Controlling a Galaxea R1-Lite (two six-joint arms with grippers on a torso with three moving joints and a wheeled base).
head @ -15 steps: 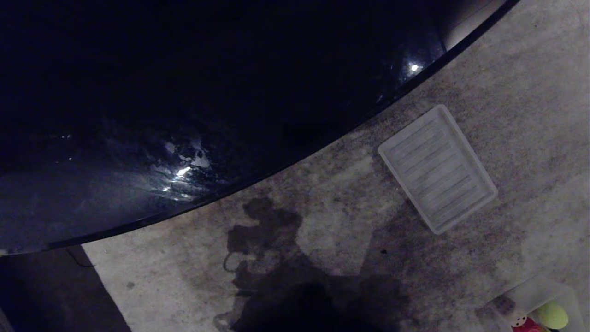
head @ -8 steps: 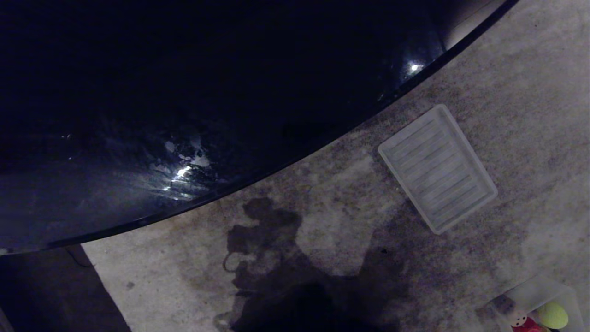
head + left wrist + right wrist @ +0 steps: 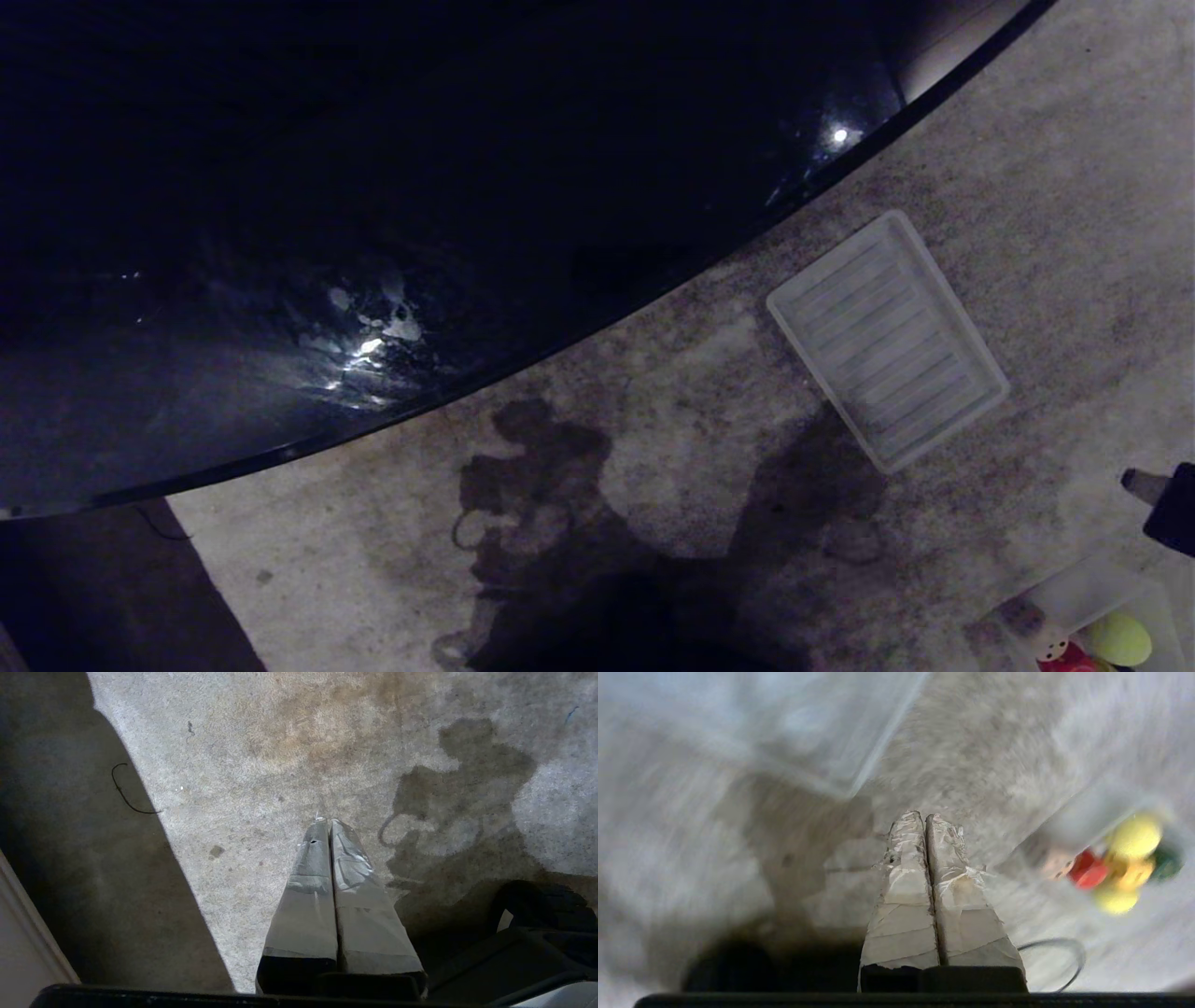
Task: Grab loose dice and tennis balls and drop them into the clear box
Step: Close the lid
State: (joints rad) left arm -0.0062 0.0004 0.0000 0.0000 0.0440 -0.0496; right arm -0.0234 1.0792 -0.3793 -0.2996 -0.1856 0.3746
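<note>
1. grey carpet [image 3: 672,439] fills the floor beside a dark glossy table [image 3: 373,187]; one ribbed white lid panel [image 3: 887,341] lies flat on it.
2. one clear box [image 3: 1088,593] sits at the head view's lower right corner, with a tennis ball [image 3: 1118,638] and red die [image 3: 1064,661] inside; the blurred right wrist view shows more coloured pieces, count unclear.
3. right gripper [image 3: 925,817], fingers pressed together and empty, hovers near the box, apart from it.
4. left gripper [image 3: 327,822], also closed and empty, hangs over bare carpet.
</note>
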